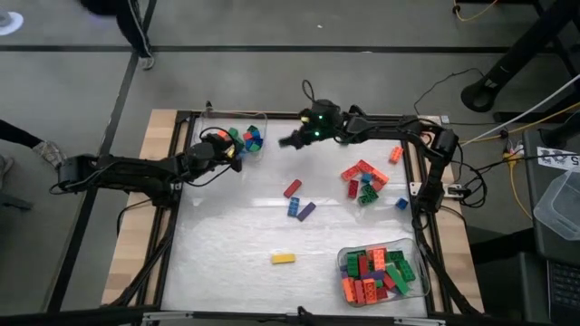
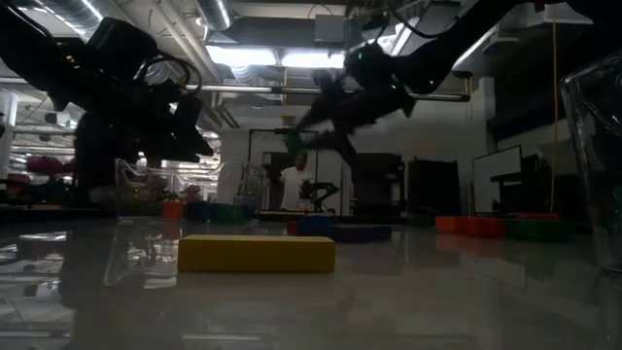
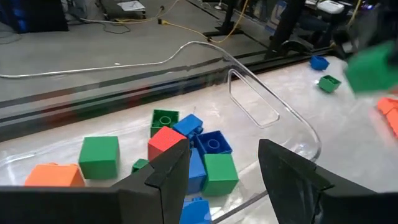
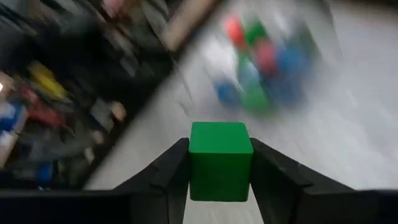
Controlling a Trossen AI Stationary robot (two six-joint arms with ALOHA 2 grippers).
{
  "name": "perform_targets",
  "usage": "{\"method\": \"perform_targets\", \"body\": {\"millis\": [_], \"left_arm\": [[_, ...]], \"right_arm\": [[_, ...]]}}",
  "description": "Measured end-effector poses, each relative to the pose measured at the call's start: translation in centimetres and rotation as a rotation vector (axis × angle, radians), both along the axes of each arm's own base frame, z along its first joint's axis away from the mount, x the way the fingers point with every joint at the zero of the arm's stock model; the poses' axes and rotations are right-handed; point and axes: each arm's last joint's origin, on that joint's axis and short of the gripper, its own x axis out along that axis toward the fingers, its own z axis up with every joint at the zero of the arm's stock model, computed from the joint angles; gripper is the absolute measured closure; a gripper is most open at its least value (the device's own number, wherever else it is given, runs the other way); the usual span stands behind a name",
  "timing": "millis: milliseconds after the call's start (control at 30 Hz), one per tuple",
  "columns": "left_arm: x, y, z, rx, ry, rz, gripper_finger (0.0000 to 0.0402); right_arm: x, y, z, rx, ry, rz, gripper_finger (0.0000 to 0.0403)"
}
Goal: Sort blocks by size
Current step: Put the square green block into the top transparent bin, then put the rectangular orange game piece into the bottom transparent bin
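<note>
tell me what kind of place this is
Probably a robotics lab or workshop. Exposed ceiling ducts and strip lights show over an open floor, cables trail beside the framed table, and a person stands at another rig in the background.

The pale, glossy table top (image 1: 236,226), framed by dark rails on light wood, carries two clear plastic trays. One small tray (image 1: 256,120) sits at the far edge near the left corner, holding short cube blocks. A larger tray (image 1: 419,288) sits at the near right corner, packed with longer bricks. Loose on the surface lie a yellow rectangular brick (image 1: 283,258) toward the near edge, a red, blue and purple trio (image 1: 297,200) mid-table, and a mixed heap (image 1: 365,178) toward the right edge.
</note>
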Motion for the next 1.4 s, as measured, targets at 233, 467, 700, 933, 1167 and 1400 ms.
{"method": "perform_targets", "body": {"millis": [233,467,700,933,1167,1400], "left_arm": [[0.4,0.0,0.9,0.019,-0.111,-0.056,0.0224],[0.7,-0.1,1.6,0.026,-0.196,-0.112,0.0224],[0.9,-0.6,1.5,0.014,-0.185,-0.154,0.0224],[1.0,-0.8,1.5,0.023,-0.176,-0.171,0.0224],[1.0,-0.9,1.5,0.028,-0.17,-0.177,0.0224],[1.0,-0.9,1.5,0.025,-0.172,-0.175,0.0224]], "right_arm": [[2.4,1.3,0.9,-0.181,-0.198,-0.132,0.0275],[5.8,0.8,-0.2,-0.219,-0.205,-0.161,0.0248],[9.3,-1.1,-0.8,-0.242,-0.138,-0.153,0.0253],[9.9,-1.5,-0.1,-0.282,-0.057,-0.183,0.0244],[9.9,-1.5,-0.1,-0.305,-0.054,-0.154,0.019],[8.5,-2.4,1.1,-0.294,-0.017,-0.054,0.0158]]}}
